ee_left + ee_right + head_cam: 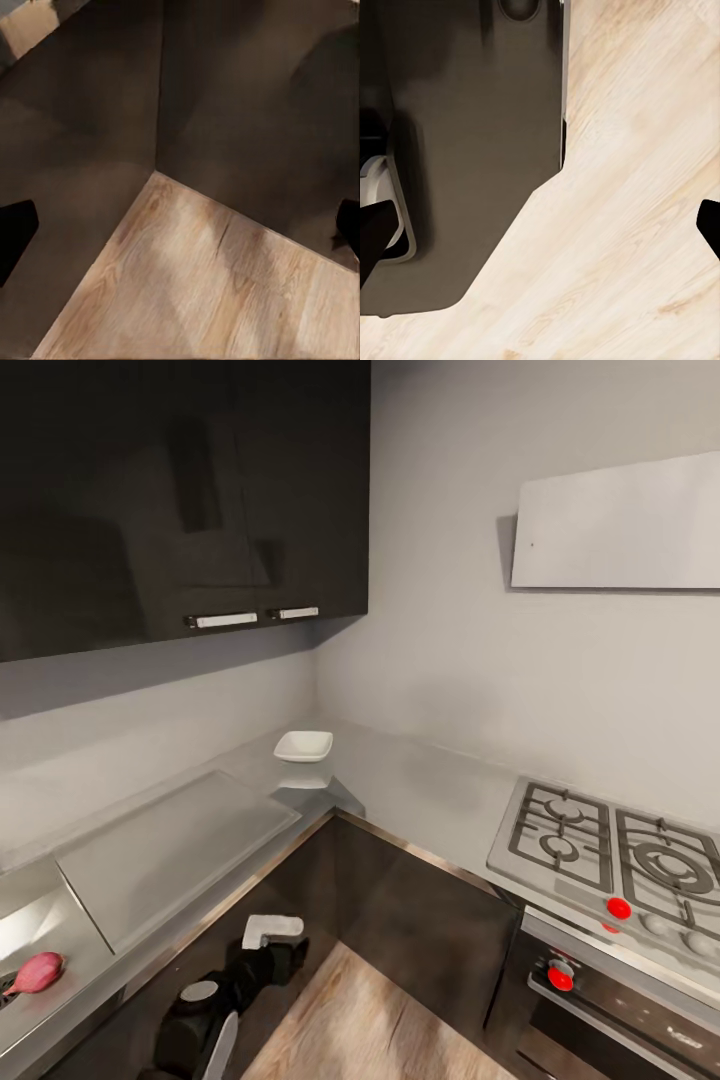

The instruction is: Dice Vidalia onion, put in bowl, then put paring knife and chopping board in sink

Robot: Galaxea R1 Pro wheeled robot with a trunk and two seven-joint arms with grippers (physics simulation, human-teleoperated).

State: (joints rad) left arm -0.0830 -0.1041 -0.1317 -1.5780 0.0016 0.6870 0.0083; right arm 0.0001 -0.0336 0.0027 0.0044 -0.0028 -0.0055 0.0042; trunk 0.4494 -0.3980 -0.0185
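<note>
From the head camera I see one Vidalia onion [37,972], a small pinkish-red bulb tapering to a point, lying in the steel sink [40,930]. One shallow white squarish bowl [303,745] sits on the grey desk [420,785] beyond the sink's drainboard, well apart from the onion.

My left wrist camera shows the left end effector [180,229] spread wide over wooden floor [202,292].

My right wrist camera shows the right end effector [540,232] equally wide above pale floor.
</note>
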